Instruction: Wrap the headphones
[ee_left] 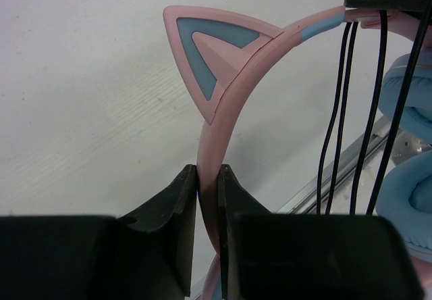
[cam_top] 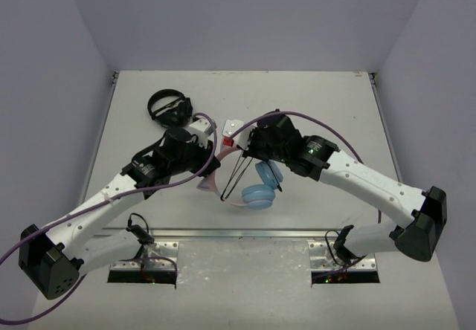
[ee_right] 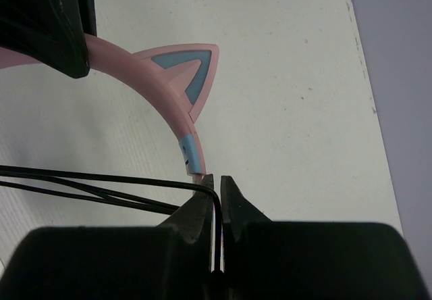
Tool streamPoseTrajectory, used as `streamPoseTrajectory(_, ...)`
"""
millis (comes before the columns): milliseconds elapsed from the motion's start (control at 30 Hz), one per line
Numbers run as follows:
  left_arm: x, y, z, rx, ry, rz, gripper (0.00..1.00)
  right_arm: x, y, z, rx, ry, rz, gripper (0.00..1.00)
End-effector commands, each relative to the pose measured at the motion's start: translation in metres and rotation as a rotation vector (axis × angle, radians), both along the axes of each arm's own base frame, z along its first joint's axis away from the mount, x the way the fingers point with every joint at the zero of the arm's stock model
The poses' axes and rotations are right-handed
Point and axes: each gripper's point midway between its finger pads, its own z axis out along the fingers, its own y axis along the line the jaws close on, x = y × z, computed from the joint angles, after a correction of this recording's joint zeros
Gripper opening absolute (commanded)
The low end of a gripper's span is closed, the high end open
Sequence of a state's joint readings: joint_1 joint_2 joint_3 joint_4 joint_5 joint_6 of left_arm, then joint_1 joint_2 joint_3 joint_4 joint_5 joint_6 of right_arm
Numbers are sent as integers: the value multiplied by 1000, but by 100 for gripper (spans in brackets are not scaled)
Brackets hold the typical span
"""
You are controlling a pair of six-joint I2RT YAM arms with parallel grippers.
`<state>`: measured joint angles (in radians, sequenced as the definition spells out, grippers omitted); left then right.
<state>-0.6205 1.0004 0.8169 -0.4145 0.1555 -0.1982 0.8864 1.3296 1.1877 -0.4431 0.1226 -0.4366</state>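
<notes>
Left pincer [ee_left: 208, 173] clamps the headphones' [cam_top: 259, 195] smooth pink band at mid worktop [cam_top: 312, 107]; right pincer [ee_right: 217, 180] pinches the thin black cable [ee_right: 101, 178] just beside that band's pointed cat ear.

Stretched cable [cam_top: 236, 172] and black headphones [cam_top: 168, 108] obstruct.

Pale grey matte desk [cam_top: 312, 99], evenly lit, below left end effector [ee_left: 207, 171] and right end effector [ee_right: 217, 178]; plain lavender walls [cam_top: 245, 18] beyond and flanking both.
</notes>
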Motion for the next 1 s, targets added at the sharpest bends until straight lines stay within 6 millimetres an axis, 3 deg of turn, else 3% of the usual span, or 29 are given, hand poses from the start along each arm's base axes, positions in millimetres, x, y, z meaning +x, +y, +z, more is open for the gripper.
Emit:
streamPoseTrajectory(0,-17,-7,7,-22,-10,-80,0,41,-21,42,70,-167,-131,1)
streamPoseTrajectory(400,-9,-2,3,12,-10,-39,0,67,-45,15,10,-187,-217,9)
streamPoseTrajectory(600,-5,-1,1,30,-9,-21,0,62,-47,23,69,-175,-205,11)
streamPoseTrajectory(800,0,-7,30,-41,-59,-20,0,67,-58,9,109,-101,-222,10)
streamPoseTrajectory(967,6,-19,62,-86,-76,-47,0,62,-52,-7,155,-32,-216,13)
